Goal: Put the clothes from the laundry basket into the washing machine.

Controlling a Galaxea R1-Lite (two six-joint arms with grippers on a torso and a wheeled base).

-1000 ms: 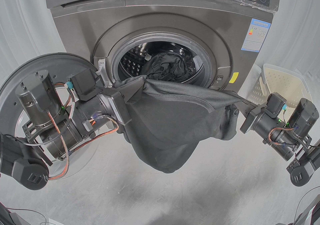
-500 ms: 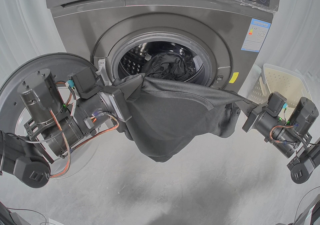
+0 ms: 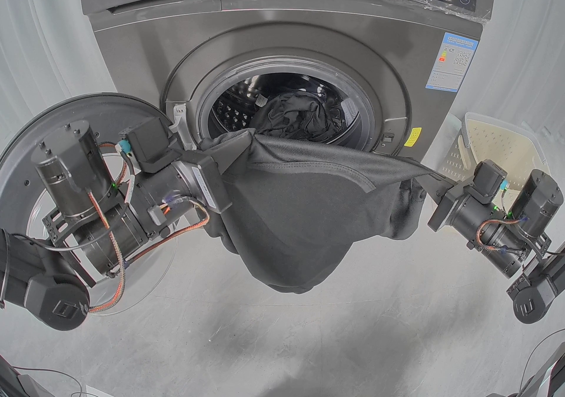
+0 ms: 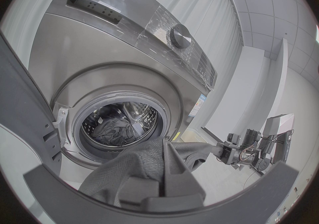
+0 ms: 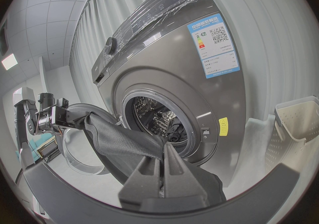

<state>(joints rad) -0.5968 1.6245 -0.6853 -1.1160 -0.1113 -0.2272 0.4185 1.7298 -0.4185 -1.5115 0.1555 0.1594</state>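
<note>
- I am seeing both arms sitting almost where they were half a second ago; the dark garment [image 3: 300, 209] is sagging slightly lower.
- The left gripper [image 3: 252, 134] and right gripper [image 3: 432, 177] are each clamping an end of the garment, stretching it just outside the washing machine [image 3: 147, 45] opening, left of the laundry basket [image 3: 506, 145].
- A blue-and-white label [image 3: 452, 62] and a yellow sticker [image 3: 412, 136] are showing on the machine's front.

Grey floor [image 3: 382, 333] under washing machine [image 3: 282, 33] and white laundry basket [image 3: 507, 148]
</note>
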